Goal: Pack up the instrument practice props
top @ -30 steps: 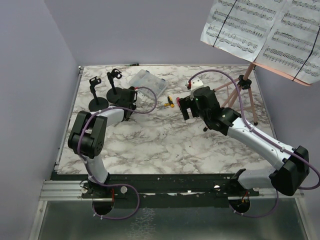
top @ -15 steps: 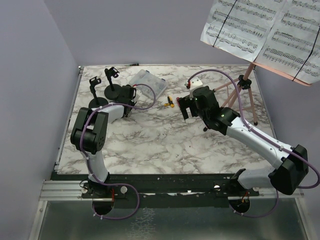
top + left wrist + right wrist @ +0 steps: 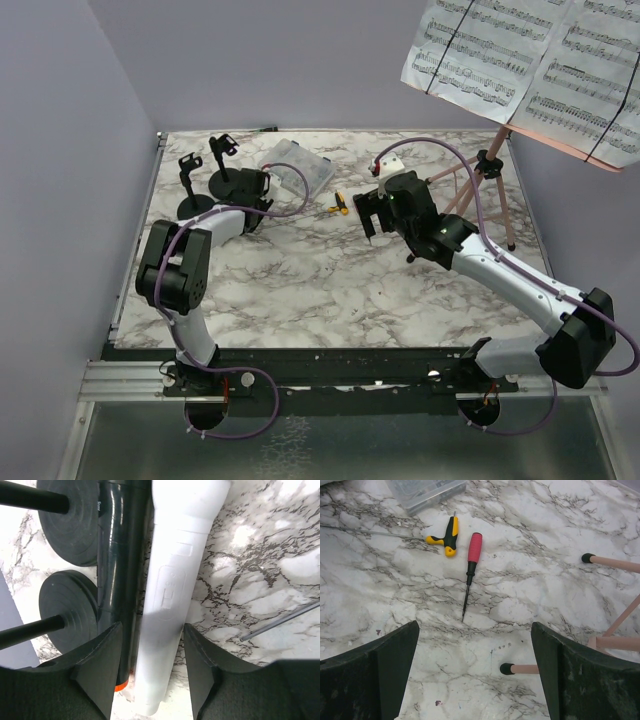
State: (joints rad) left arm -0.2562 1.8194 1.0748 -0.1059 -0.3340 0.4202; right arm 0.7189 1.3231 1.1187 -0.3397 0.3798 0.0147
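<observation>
**Microphones attended to beside the holders; the music stand is not yet packed**

From above, the left claw (image 3: 252,188) is seen low by the two round-based holders (image 3: 222,182) at the far left of the worktop (image 3: 330,290), while the sheet music (image 3: 530,70) is carried on the pink tripod (image 3: 490,180) at the right. In the left wrist view, the jaws are parted astride the white microphone (image 3: 170,595), which lies flat against the black microphone (image 3: 117,555); a gap is visible on one side, so nothing is clamped. In the right wrist view, the right claw (image 3: 474,630) is spread wide and empty above the red screwdriver (image 3: 472,555). The microphone-gathering step is judged to be in hand. A move back from the white body is called for next, without the black one being caught.
</observation>
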